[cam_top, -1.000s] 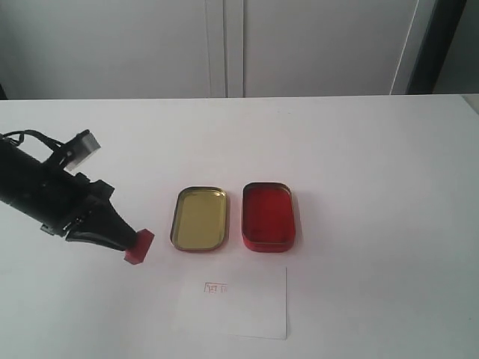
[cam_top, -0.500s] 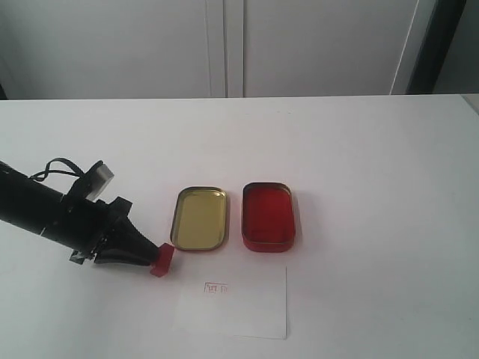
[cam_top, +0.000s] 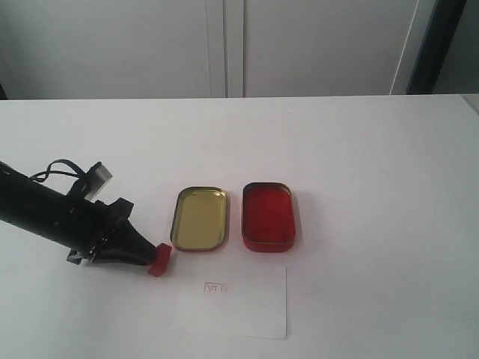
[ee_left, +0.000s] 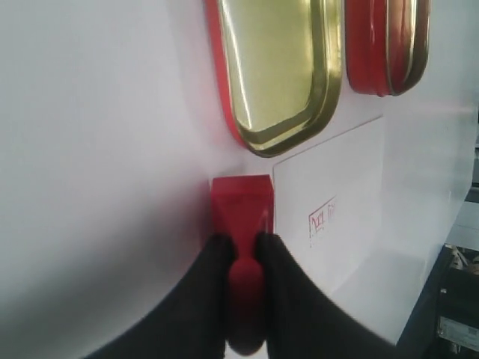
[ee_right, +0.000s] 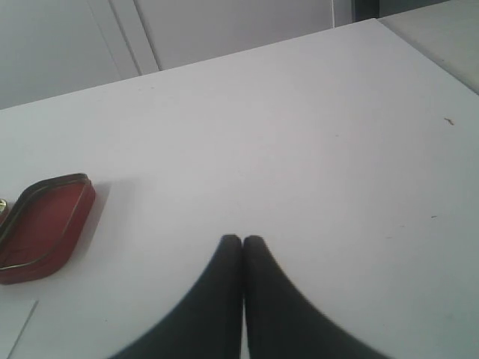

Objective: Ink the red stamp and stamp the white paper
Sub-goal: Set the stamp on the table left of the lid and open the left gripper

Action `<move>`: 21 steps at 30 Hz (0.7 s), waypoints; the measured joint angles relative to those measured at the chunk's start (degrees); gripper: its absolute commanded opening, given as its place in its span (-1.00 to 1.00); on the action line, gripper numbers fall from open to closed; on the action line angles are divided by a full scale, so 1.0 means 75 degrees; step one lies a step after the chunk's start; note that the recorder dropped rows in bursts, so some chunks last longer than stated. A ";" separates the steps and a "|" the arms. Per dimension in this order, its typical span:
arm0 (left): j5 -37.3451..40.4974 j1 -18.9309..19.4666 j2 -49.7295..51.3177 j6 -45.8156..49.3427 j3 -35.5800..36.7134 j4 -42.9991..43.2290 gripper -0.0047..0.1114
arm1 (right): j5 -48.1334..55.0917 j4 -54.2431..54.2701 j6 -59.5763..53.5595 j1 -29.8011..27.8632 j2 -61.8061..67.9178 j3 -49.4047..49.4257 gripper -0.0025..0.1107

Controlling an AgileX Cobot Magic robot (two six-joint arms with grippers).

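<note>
While its black fingers [ee_left: 213, 258] pinch the knob handle, the left gripper [cam_top: 149, 257] lies low over the white table [cam_top: 359, 149], clamped on the red stamp [cam_top: 160, 259]. The stamp's block base juts just past the fingertips. Just beyond that base is a corner of the white paper [cam_top: 239, 307], which bears a small red imprint [cam_top: 215, 288]. A gold tin lid [cam_top: 200, 218] and a red ink tin [cam_top: 268, 215] sit farther ahead. The right gripper [ee_right: 242, 243] is pressed shut on nothing.

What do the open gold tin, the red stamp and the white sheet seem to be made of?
The gold tin looks like thin metal, glossy: its inside mirrors bright streaks. The red stamp is probably plastic, smooth with a slight sheen; rubber cannot be excluded. The white paper seems plain matte paper, thin and flat, with a red imprint.
</note>
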 measured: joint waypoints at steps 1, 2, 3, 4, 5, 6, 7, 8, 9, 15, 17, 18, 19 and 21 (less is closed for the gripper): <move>-0.0016 0.0000 0.0000 -0.0019 0.0000 0.0005 -0.35 | 0.0000 0.0000 0.0000 0.0000 0.0000 0.0000 -0.96; -0.0016 0.0000 0.0000 -0.0035 0.0000 0.0021 -0.30 | 0.0000 0.0000 0.0000 0.0000 0.0000 0.0000 -0.96; -0.0030 0.0000 0.0000 -0.0052 0.0000 0.0038 -0.24 | 0.0000 0.0000 0.0000 0.0000 0.0000 0.0000 -0.96; -0.0030 0.0000 0.0000 -0.0074 0.0000 0.0056 -0.20 | 0.0000 0.0000 0.0000 0.0000 0.0000 0.0000 -0.96; -0.0030 0.0000 0.0000 -0.0104 0.0000 0.0069 -0.16 | 0.0000 0.0000 0.0000 0.0000 0.0000 0.0000 -0.96; -0.0030 0.0000 0.0000 -0.0121 0.0000 0.0069 -0.13 | 0.0000 0.0000 0.0000 0.0000 0.0000 0.0000 -0.96; -0.0030 0.0000 0.0000 -0.0138 0.0000 0.0092 -0.11 | 0.0000 0.0000 0.0000 0.0000 0.0000 0.0000 -0.96; -0.0049 0.0000 0.0000 -0.0151 0.0000 0.0095 -0.09 | 0.0000 0.0000 0.0000 0.0000 0.0000 0.0000 -0.96; -0.0064 0.0000 0.0000 -0.0151 0.0000 0.0108 -0.06 | 0.0000 0.0000 0.0000 0.0000 0.0000 0.0000 -0.96; -0.0075 0.0000 0.0000 -0.0260 0.0000 0.0240 0.05 | 0.0000 0.0000 0.0000 0.0000 0.0000 0.0000 -0.96; -0.0067 0.0000 -0.0015 -0.0384 0.0000 0.0376 0.06 | 0.0000 0.0000 0.0000 0.0000 0.0000 0.0000 -0.96; -0.0067 0.0037 -0.0030 -0.0446 0.0000 0.0460 0.06 | 0.0000 0.0000 0.0000 0.0000 0.0000 0.0000 -0.96; -0.0067 0.0085 -0.0062 -0.0501 0.0000 0.0525 0.06 | 0.0000 0.0000 0.0000 0.0000 0.0000 0.0000 -0.96; -0.0100 0.0195 -0.0126 -0.0588 0.0000 0.0710 0.06 | 0.0000 0.0000 0.0000 0.0000 0.0000 0.0000 -0.96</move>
